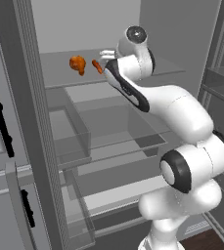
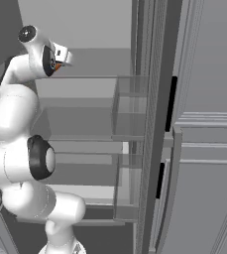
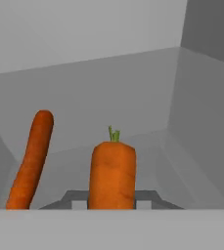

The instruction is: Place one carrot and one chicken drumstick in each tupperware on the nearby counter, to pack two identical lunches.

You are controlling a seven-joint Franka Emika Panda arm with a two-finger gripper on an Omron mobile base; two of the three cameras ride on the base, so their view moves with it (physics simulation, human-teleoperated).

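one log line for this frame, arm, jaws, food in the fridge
arm: reaching onto upper fridge shelf | gripper: jaws astride stubby carrot, closure unclear | long carrot alongside | drumstick on shelf

flat, even rendered light; soft, slightly blurry

Open fridge (image 1: 108, 127) with glass shelves (image 1: 108, 141)
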